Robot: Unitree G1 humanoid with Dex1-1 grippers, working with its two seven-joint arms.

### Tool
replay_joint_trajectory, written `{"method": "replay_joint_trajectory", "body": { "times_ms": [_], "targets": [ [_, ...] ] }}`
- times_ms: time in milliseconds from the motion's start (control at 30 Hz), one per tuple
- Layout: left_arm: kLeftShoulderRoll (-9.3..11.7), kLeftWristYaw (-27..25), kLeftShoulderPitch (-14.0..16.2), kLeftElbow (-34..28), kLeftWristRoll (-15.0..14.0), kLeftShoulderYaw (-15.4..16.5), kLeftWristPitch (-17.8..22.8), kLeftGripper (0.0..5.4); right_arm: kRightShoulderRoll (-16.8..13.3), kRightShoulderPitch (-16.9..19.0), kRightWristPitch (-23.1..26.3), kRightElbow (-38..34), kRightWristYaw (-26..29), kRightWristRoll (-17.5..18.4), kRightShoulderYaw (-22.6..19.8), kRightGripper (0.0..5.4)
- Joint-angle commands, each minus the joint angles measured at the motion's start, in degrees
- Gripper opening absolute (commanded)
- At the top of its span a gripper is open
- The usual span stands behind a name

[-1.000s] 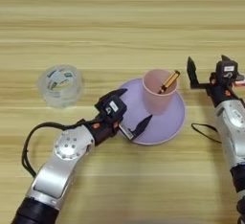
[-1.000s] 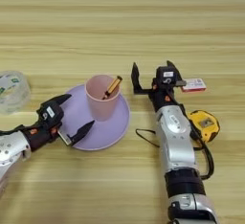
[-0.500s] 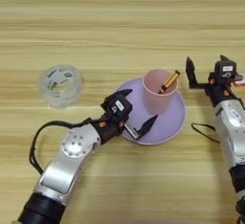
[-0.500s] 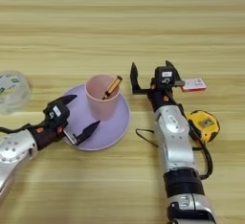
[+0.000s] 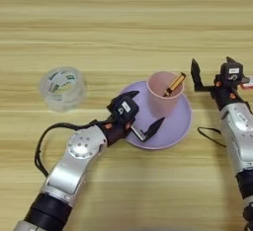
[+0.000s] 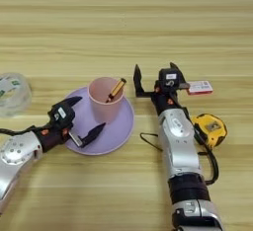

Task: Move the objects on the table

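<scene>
A pale pink cup stands upright on a lilac plate, and a short orange-brown stick leans inside it. My left gripper is open over the plate's left part. One finger lies beside the cup's left wall and the other points at the cup's base. My right gripper is open just right of the cup, with nothing between its fingers. A yellow-and-black blocky item lies on the table right of my right forearm.
A clear tape roll sits left of the plate. A small red-and-white card lies right of the right gripper. A black cable loops beside the right arm near the plate's right rim.
My left gripper has moved right over the plate, closer to the cup, staying open. The right arm, cup and plate have not moved.
</scene>
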Motion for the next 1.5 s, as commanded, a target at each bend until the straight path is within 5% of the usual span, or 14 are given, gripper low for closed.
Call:
{"method": "replay_joint_trajectory", "body": {
  "times_ms": [33,967,1500],
  "targets": [
    [-0.16,-0.22,-0.93,0.09,1.17,-0.72,-0.48,5.40,0.24,-1.02,0.19,-0.30,-0.14,-0.02,0.03,5.39],
    [-3.17,1.57,-3.98,4.54,1.03,-1.07,-1.18,5.40,0.11,-0.52,0.03,-1.03,0.24,-0.16,0.54,5.39],
    [-6.61,4.66,-8.91,16.35,0.84,2.00,-5.61,5.40,0.04,-0.17,0.27,-1.56,0.43,-0.07,0.72,5.39]
  ]
}}
